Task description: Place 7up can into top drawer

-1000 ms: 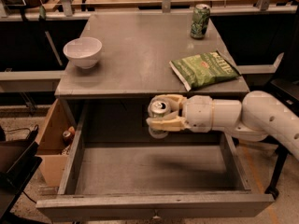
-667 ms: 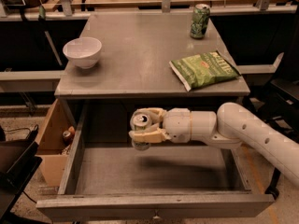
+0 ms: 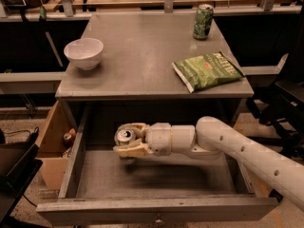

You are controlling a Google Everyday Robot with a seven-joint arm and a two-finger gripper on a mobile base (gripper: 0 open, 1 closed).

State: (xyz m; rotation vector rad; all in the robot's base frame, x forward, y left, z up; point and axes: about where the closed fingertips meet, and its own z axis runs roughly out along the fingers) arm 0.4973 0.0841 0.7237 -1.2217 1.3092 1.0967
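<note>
My gripper (image 3: 127, 139) reaches in from the right, inside the open top drawer (image 3: 156, 210), over its back left part. Its fingers (image 3: 130, 150) are shut on the 7up can (image 3: 124, 137), a pale silver can whose top faces the camera. The can is held upright just above the drawer floor, or touching it; I cannot tell which. The drawer is pulled out wide, with its grey front panel and small centre knob at the bottom of the view.
On the grey table (image 3: 137, 56) stand a white bowl (image 3: 84, 52) at the left, a darker green can (image 3: 203, 21) at the back right and a green chip bag (image 3: 206, 71) at the right. A cardboard box (image 3: 54, 148) sits left of the drawer.
My gripper has moved left and lower inside the drawer, carrying the can from the drawer's back middle to its back left part.
</note>
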